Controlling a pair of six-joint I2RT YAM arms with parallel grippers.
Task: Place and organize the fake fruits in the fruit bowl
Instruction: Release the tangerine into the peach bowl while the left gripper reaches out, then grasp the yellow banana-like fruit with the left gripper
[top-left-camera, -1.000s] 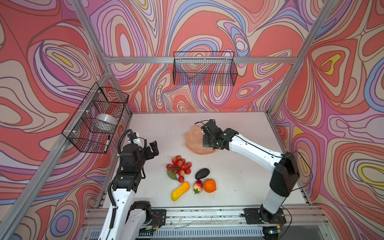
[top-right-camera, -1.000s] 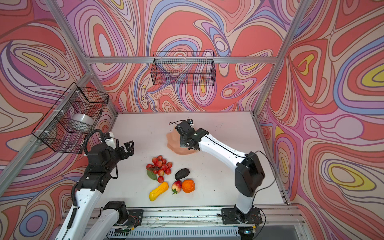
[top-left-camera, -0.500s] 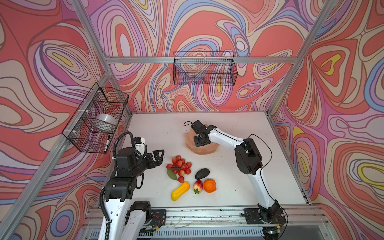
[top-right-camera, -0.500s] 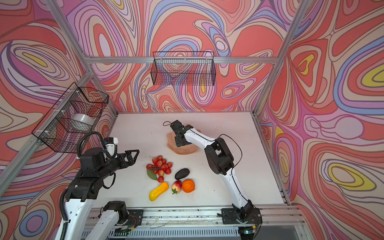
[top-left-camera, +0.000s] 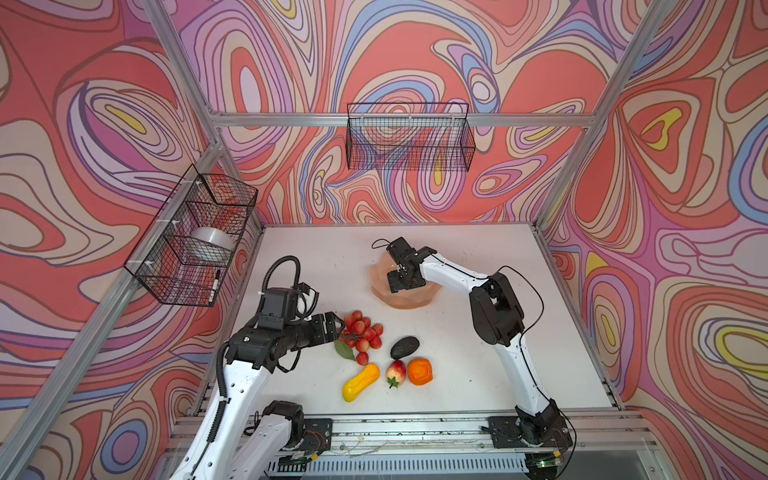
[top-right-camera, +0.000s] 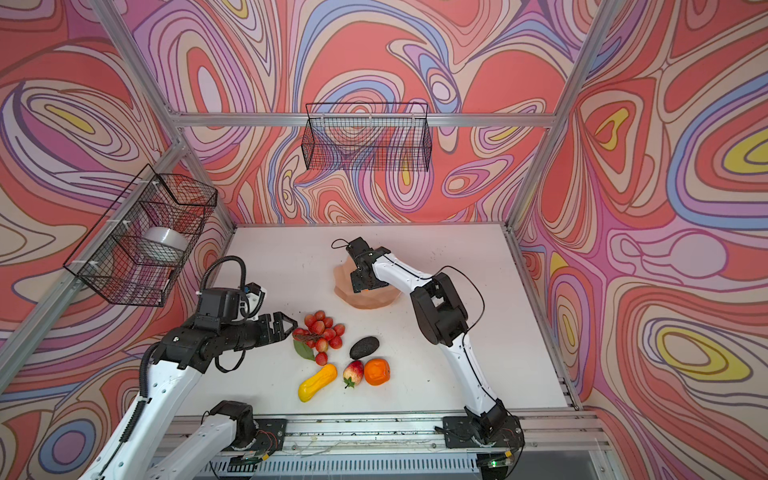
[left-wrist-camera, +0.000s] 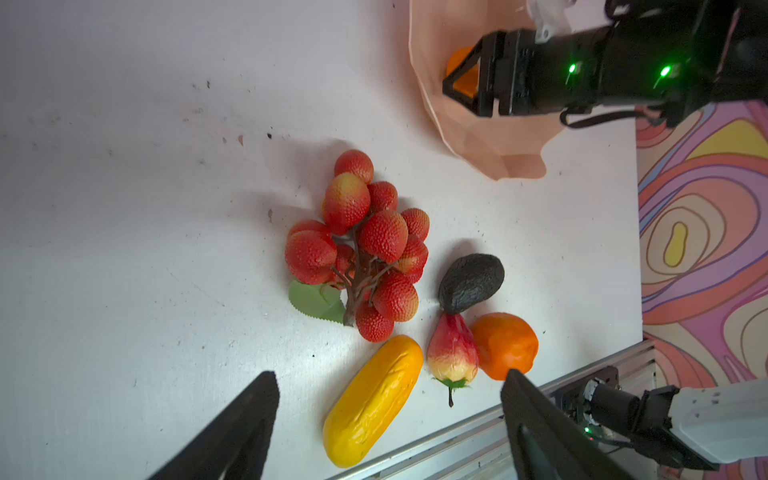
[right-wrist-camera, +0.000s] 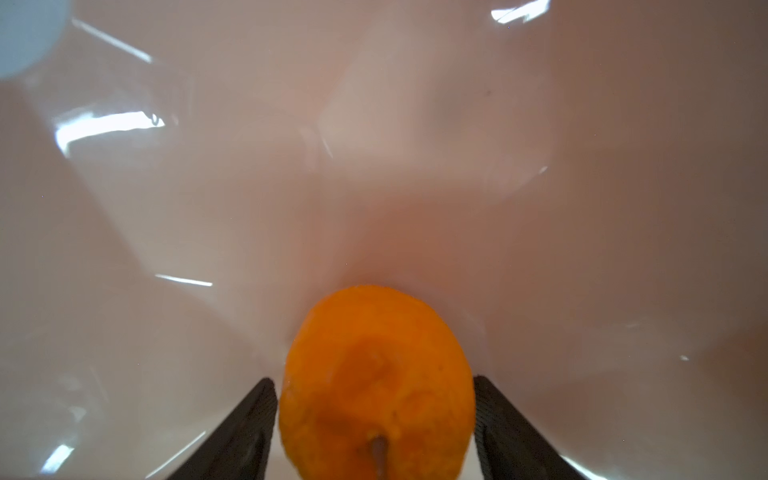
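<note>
Right gripper (right-wrist-camera: 374, 379) brackets an orange (right-wrist-camera: 374, 332) low inside the fruit bowl (right-wrist-camera: 374, 166), grip unclear; left gripper (left-wrist-camera: 389, 373) gapes empty, facing the red grape cluster (left-wrist-camera: 365, 249).

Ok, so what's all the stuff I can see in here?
fruit bowl: one, peach-pink, middle of table
orange in bowl: one, orange
orange on table: one, orange, beside strawberry
fruit cluster: one, bumpy red, green leaf, table
avocado: one, dark, table
mango: one, yellow-orange, table front
strawberry: one, red-yellow, table front
wire baskets: two, black, on walls
tub: one, whitish, left-wall basket
table: one, white
left gripper: black, open, by cluster
right gripper: black, in bowl, straddling orange
</note>
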